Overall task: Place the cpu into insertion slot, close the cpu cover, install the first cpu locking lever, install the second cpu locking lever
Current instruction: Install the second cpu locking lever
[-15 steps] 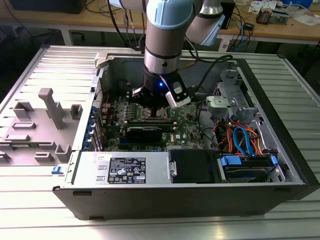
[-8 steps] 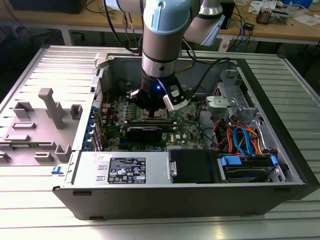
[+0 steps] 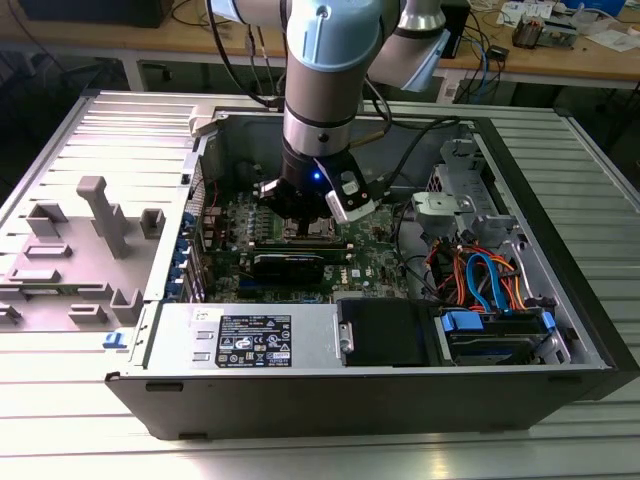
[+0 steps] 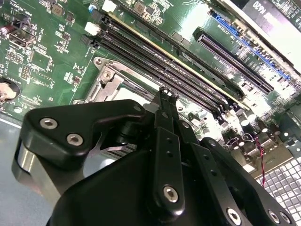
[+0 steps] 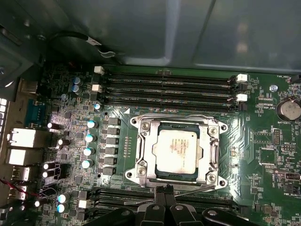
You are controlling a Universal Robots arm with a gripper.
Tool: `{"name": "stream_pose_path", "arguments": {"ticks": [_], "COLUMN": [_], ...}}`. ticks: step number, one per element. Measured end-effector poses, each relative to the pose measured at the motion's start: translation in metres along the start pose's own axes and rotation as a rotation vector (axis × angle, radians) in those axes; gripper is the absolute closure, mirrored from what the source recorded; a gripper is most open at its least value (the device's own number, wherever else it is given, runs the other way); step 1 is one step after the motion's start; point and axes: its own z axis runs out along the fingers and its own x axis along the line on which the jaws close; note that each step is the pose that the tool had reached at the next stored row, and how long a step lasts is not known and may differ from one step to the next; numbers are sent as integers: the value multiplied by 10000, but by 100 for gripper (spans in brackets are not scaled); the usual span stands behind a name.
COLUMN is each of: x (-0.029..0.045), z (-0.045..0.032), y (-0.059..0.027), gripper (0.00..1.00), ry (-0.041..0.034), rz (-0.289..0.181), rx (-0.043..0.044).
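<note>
In the first wrist view the cpu [image 5: 176,149], a pale silver square, lies seated in the insertion slot, whose silvery frame [image 5: 142,126] stands on the green board. The cpu cover [image 5: 145,149] lies flat around it, the chip showing through its cut-out. My gripper [image 5: 165,189] hangs just off the socket's edge, its black fingertips [image 4: 164,95] pressed together with nothing visibly between them. A thin metal lever rod [image 5: 195,187] runs along that same edge, right beside the tips. In the exterior view the gripper [image 3: 303,213] is low inside the open computer case, over the board.
Long black memory slots [image 5: 164,87] run along the socket's far side, with more [image 5: 117,194] by the fingertips. Blue-topped capacitors [image 5: 88,138] stand to one side. In the exterior view a black card [image 3: 288,265], the power supply [image 3: 250,338] and cabled drive bays [image 3: 490,285] surround the work area.
</note>
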Motion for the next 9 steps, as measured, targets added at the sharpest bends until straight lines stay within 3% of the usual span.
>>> {"name": "stream_pose_path", "arguments": {"ticks": [9], "x": [-1], "z": [16], "y": [-2], "gripper": [89], "ry": [18], "rz": [-150], "rx": [-3]}}
